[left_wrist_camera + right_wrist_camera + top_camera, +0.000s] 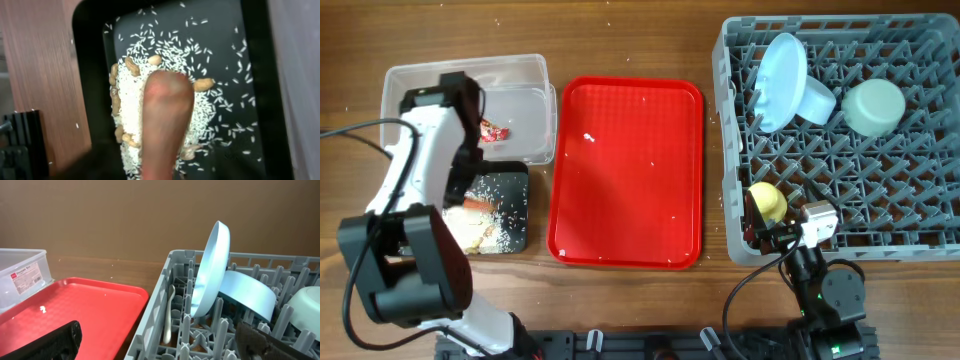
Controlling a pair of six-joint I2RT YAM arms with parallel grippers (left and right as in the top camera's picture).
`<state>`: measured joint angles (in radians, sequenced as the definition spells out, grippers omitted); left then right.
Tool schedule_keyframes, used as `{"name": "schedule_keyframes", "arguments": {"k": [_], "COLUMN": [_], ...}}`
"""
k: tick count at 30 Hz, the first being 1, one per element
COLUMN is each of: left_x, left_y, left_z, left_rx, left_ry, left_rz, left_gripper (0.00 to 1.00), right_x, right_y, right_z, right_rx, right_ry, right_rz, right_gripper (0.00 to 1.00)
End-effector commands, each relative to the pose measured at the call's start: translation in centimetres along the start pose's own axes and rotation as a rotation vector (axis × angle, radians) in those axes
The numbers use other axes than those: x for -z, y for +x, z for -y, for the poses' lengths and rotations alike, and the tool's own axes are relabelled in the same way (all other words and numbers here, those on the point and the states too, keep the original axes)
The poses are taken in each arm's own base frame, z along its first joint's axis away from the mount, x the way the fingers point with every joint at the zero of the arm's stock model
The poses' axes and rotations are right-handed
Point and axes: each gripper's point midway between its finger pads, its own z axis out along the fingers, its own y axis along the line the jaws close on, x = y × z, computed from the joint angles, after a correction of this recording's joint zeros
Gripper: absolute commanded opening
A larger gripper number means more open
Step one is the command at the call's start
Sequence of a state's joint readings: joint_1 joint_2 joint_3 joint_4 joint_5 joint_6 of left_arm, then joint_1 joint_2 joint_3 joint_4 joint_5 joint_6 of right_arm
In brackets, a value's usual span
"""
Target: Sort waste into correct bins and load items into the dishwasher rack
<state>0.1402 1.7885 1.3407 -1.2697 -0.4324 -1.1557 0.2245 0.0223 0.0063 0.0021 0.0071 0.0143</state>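
Note:
My left gripper hangs over the black tub and is letting go of the orange-brown carrot-like stick. Below it in the tub lie rice and peanuts. The red-and-white candy wrapper lies in the clear tub. The grey rack holds the upright light blue plate, the light blue bowl, the mint-green bowl and the yellow cup. The white spoon stands along the rack's left side. My right gripper is open and empty at the rack's front left corner.
The red tray lies between the tubs and the rack, with a few white crumbs on it. In the right wrist view the plate and the light blue bowl stand just ahead among the pegs.

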Motion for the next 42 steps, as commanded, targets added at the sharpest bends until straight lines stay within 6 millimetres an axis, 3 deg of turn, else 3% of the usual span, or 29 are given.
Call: {"name": "schedule_keyframes", "arguments": {"k": [1,2,3,5,7,11,14,17,19,21,26,32,36,42], "left_x": [2.0,3.3,6.3,10.3,14.3,19.7,21.4,20.5,20.2,19.8,18.1,11.8,8.6,9.2], "left_y": [2.1,1.9,1.7,2.0,2.3,3.8,4.0,2.2,0.8,0.1,1.0,5.1,7.2,7.8], "left_z": [1.0,0.6,-0.2,-1.8,-4.4,-8.5,-12.7,-17.8,-19.4,-19.3,-12.2,-5.7,-3.6,-3.4], "left_rx": [-0.21,-0.21,-0.2,-0.19,-0.18,-0.183,-0.196,-0.123,-0.039,0.012,-0.027,-0.052,-0.095,-0.124], "left_ry": [0.137,0.163,0.254,0.399,0.554,0.827,0.944,0.93,0.944,0.965,1.221,1.443,1.482,1.515], "left_rz": [-0.149,-0.132,-0.088,-0.051,0.001,0.056,0.137,0.294,0.396,0.449,0.626,0.625,0.597,0.602], "left_gripper": [1.0,1.0,1.0,1.0,1.0,1.0,1.0,1.0,1.0,1.0,1.0,1.0,1.0,1.0], "right_x": [0.0,0.0,0.0,0.0,0.0,0.0,0.0,0.0,0.0,0.0,0.0,0.0,0.0,0.0], "right_y": [-0.2,-0.2,-0.2,-0.2,-0.2,-0.2,-0.2,-0.2,-0.2,-0.2,-0.2,-0.2,-0.2,-0.2], "right_z": [-0.1,-0.1,-0.1,-0.1,-0.1,-0.1,-0.1,-0.1,-0.1,-0.1,-0.1,-0.1,-0.1,-0.1], "right_rx": [-0.013,-0.013,-0.013,-0.013,-0.013,-0.013,-0.013,-0.013,-0.013,-0.013,-0.013,-0.013,-0.013,-0.013], "right_ry": [-0.006,-0.006,-0.006,-0.006,-0.006,-0.006,-0.006,-0.006,-0.006,-0.006,-0.006,-0.006,-0.006,-0.006], "right_rz": [0.009,0.009,0.009,0.009,0.009,0.009,0.009,0.009,0.009,0.009,0.009,0.009,0.009,0.009], "right_gripper": [1.0,1.0,0.99,1.0,1.0,1.0,1.0,1.0,1.0,1.0,1.0,1.0,1.0,1.0]}}
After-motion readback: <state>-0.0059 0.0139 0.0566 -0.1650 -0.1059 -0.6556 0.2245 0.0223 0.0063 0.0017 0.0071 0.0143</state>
